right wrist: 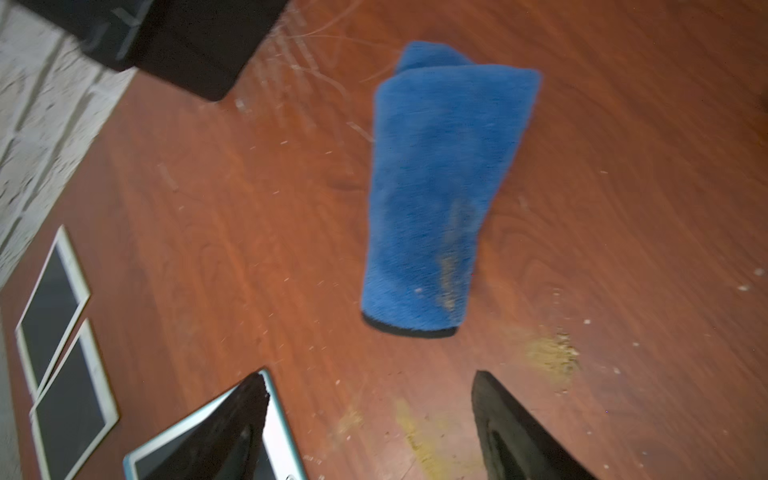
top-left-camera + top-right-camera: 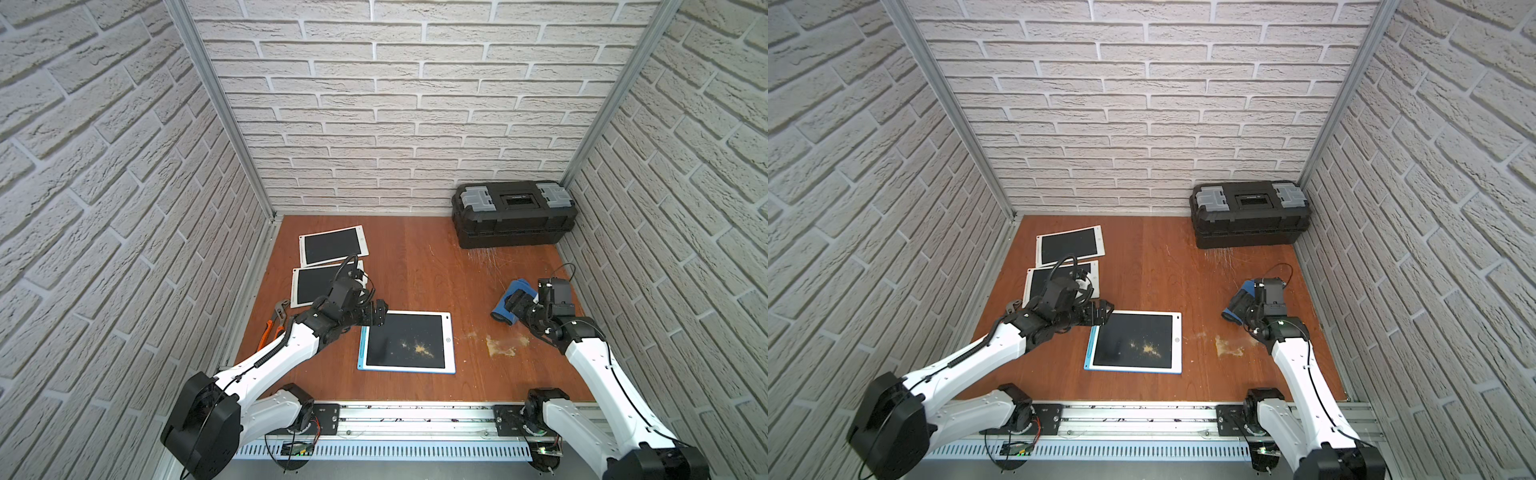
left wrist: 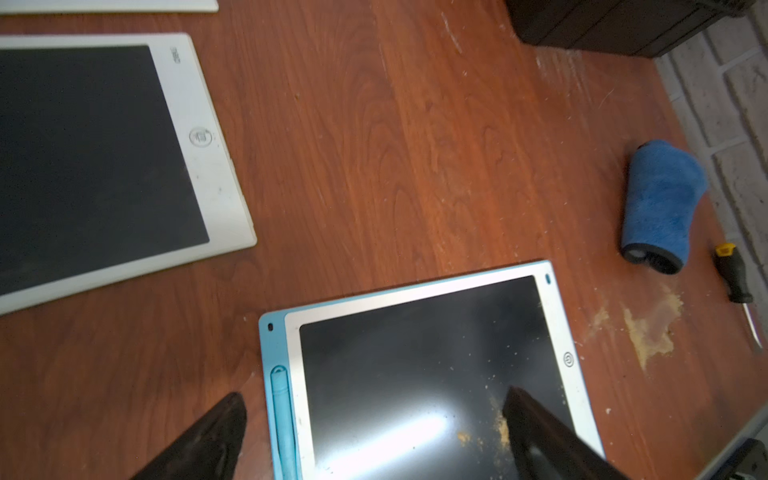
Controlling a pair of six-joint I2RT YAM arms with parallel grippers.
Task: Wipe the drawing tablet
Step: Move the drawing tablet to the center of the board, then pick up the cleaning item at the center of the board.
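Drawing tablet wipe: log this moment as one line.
blue-framed tablet: yellow residue on screen | blue cloth: lying unheld | left gripper: open over tablet corner | right gripper: open near cloth

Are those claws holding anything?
Nothing. The left gripper stands open over the dirty tablet; the right gripper is open, short of the blue cloth.

blue cloth: right side partly hidden behind right arm in both top views | middle white tablet: partly covered by left arm | toolbox: cut by picture edge | screwdriver: tip blurred
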